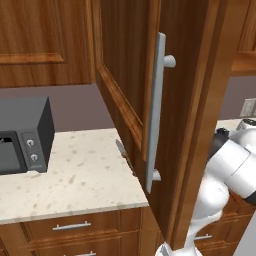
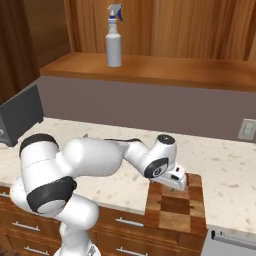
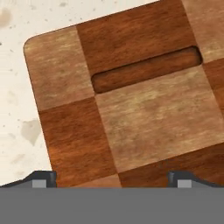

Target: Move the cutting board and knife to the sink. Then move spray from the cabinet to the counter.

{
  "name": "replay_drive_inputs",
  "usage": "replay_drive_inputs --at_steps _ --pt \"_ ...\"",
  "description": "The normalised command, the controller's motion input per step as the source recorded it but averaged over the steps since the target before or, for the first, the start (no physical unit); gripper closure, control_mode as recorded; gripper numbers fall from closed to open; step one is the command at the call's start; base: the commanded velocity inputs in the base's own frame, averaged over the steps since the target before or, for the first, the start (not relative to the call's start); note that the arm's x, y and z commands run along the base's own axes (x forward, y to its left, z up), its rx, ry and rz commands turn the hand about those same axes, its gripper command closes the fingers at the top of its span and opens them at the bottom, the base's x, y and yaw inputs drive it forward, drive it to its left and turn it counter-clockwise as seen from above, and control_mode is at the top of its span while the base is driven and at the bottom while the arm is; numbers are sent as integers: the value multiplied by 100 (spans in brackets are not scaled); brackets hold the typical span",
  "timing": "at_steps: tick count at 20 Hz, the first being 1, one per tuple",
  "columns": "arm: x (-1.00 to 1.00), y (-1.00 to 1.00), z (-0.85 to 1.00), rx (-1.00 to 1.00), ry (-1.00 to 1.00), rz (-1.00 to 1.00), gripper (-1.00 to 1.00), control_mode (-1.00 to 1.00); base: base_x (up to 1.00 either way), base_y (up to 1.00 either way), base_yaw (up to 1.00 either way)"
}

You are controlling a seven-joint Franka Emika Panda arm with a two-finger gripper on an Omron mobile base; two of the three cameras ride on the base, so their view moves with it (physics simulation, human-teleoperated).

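The cutting board lies on the counter at its front edge, a patchwork of light and dark wood. In the hand view the cutting board lies close below, with its slot handle near the top. My gripper hangs just above the board's far end, and in the hand view the gripper is open, its fingertips wide apart and empty. The spray stands upright on the open cabinet's shelf. A grey blade that looks like the knife pokes out from behind the cabinet door. The sink is out of view.
The open door with its long silver handle hangs over the counter close to my arm. A dark microwave stands at the left. A wall outlet is at the right. Drawers run below the counter.
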Motion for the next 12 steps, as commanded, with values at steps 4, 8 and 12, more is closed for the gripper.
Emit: replay_drive_inputs --at_steps 4,8,12 --pt "-100 -11 -1 5 0 -12 -100 -100 0 0 0" --pt "-100 -28 -14 24 -2 0 -100 -100 0 0 0" --pt "-73 -53 12 30 -5 -11 -100 -100 0 0 0"
